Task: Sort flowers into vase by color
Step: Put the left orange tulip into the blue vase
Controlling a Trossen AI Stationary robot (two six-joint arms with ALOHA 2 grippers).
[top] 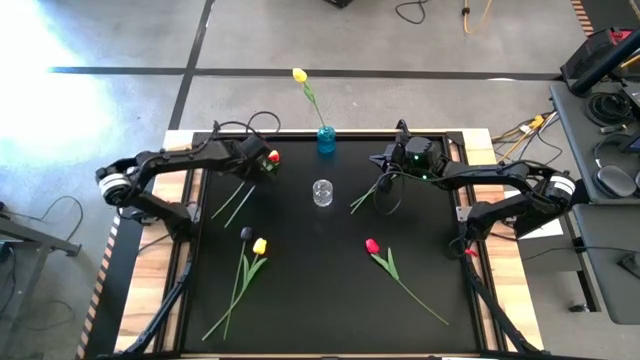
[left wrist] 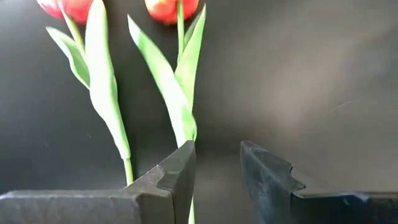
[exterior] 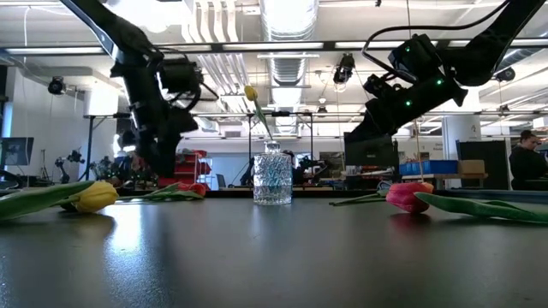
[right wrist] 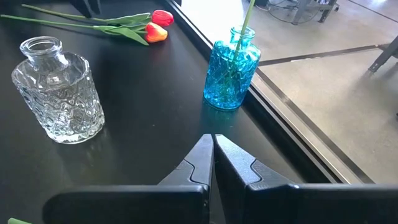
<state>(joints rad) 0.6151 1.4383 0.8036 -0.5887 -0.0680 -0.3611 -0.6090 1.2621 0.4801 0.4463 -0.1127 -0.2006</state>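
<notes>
On the black desk, two red tulips lay near the far-left corner, stems running diagonally toward the front-left under my left gripper, jaws parted. My right gripper hovered empty, jaws closed, beside the blue vase.

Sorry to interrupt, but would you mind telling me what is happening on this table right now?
Two arms are sorting artificial tulips into vases. One yellow tulip already stands in the blue glass vase; the clear glass vase holds nothing. The left gripper, open, hovers over two red tulips. The right gripper is shut, near the blue vase.
</notes>
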